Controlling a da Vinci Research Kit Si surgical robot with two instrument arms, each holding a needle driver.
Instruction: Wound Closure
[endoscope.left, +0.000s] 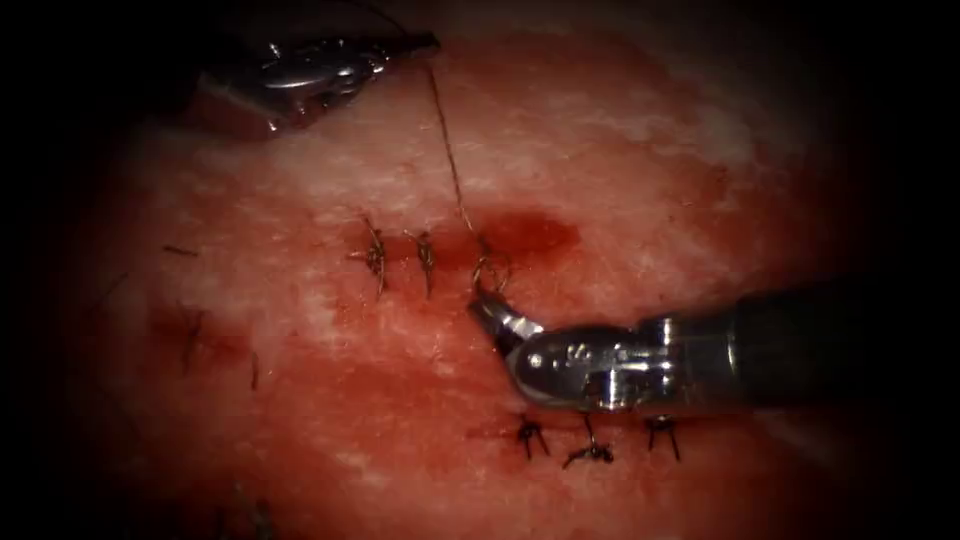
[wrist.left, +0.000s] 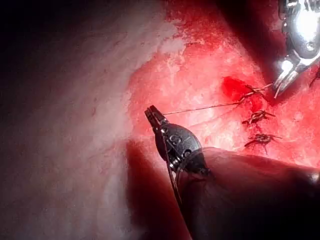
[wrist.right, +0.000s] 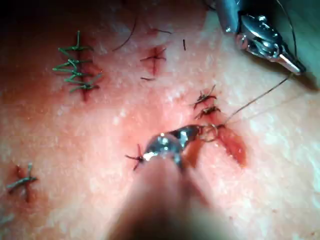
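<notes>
The tissue (endoscope.left: 620, 150) has a short cut with red fluid (endoscope.left: 530, 235) pooled at its right end. My left tool (endoscope.left: 425, 43) is high on the left, its jaws shut on the thread (endoscope.left: 447, 150). From them the thread runs taut down to a small loop (endoscope.left: 488, 268) at the cut. My right tool (endoscope.left: 480, 305) comes in from the right, with its tip just below that loop and its jaws closed on the thread's short end there. The left wrist view has the left tool (wrist.left: 150, 111) with the strand (wrist.left: 200, 108) leading to the right tool (wrist.left: 276, 91).
Two tied stitches (endoscope.left: 375, 255) (endoscope.left: 427, 255) sit left of the loop. Three more knots (endoscope.left: 590, 450) lie in a row under the right tool's shaft. Green stitches (wrist.right: 75, 67) and loose cut ends (endoscope.left: 180, 250) mark the tissue farther off.
</notes>
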